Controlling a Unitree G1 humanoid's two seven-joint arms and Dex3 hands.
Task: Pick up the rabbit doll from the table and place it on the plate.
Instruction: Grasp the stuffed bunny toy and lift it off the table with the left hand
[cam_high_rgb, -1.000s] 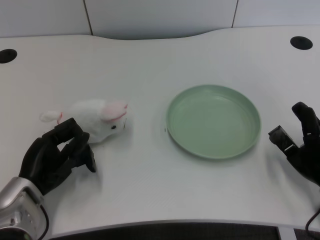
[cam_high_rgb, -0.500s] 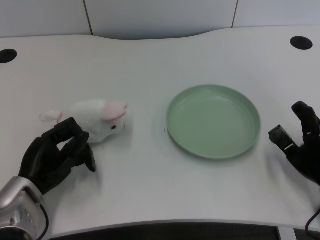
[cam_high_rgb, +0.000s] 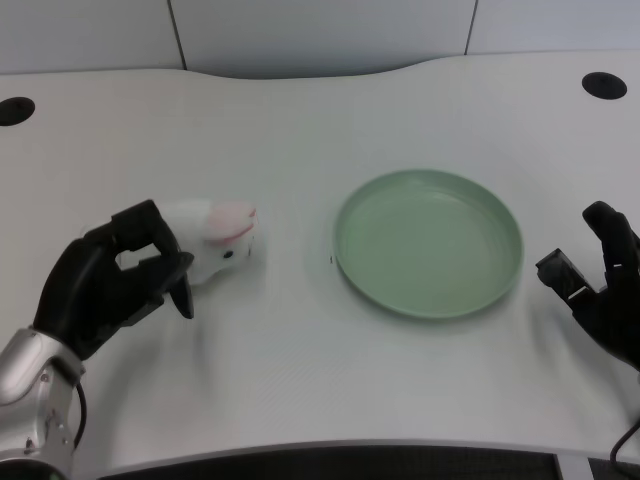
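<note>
- On the white desk (cam_high_rgb: 300, 110), left of centre, the rabbit doll (cam_high_rgb: 212, 240) lies on its side, pink ears toward the plate (cam_high_rgb: 428, 243).
- The left hand (cam_high_rgb: 108, 287) covers the doll's rear, its fingers (cam_high_rgb: 150, 222) curled over the white body; whether they actually grip it cannot be told.
- The green plate sits well apart to the right, nothing on it.

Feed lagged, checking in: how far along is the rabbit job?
Nothing is finished. The rabbit doll lies on the table, left of the bare green plate. The left hand is at the doll's rear, fingers curled; a grip isn't evident. Grasping, lifting and placing remain.
</note>
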